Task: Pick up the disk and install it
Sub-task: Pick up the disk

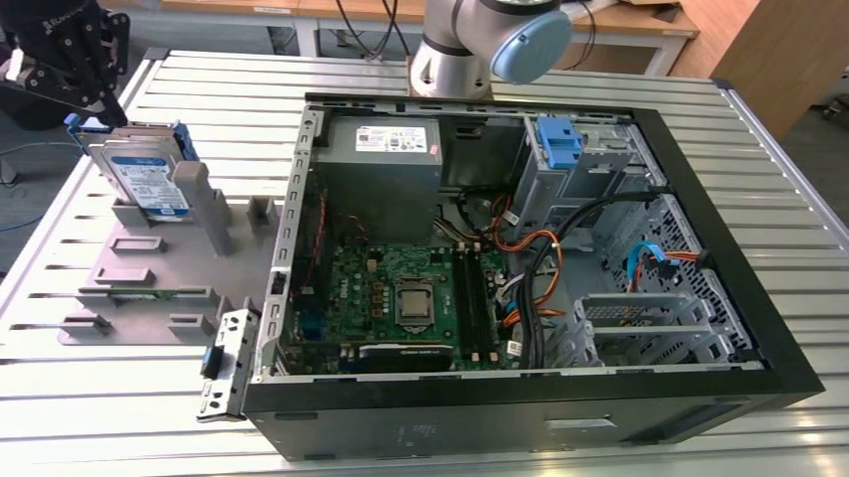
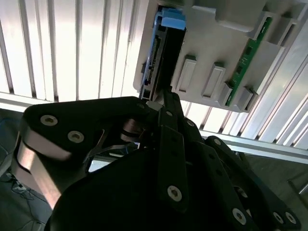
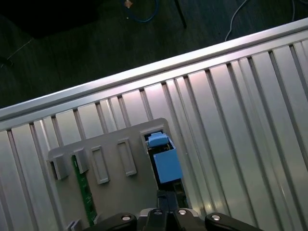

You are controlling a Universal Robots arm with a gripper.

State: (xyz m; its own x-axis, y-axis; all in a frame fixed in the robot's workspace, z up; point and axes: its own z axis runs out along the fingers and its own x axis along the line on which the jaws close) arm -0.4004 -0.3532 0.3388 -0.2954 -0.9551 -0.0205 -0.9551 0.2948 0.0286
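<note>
Hanging right over the disk point(image 1: 143, 174), the gripper point(image 3: 166, 197) has its jaws shut on nothing; the disk stands on edge in a grey holder point(image 1: 133, 298), directly beneath them.

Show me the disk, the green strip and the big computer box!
disk point(image 1: 143, 177): exterior view, on its white-and-blue label.
green strip point(image 2: 246, 58): second wrist view, about halfway along it.
computer box point(image 1: 345, 417): exterior view, on its black outer wall.
</note>
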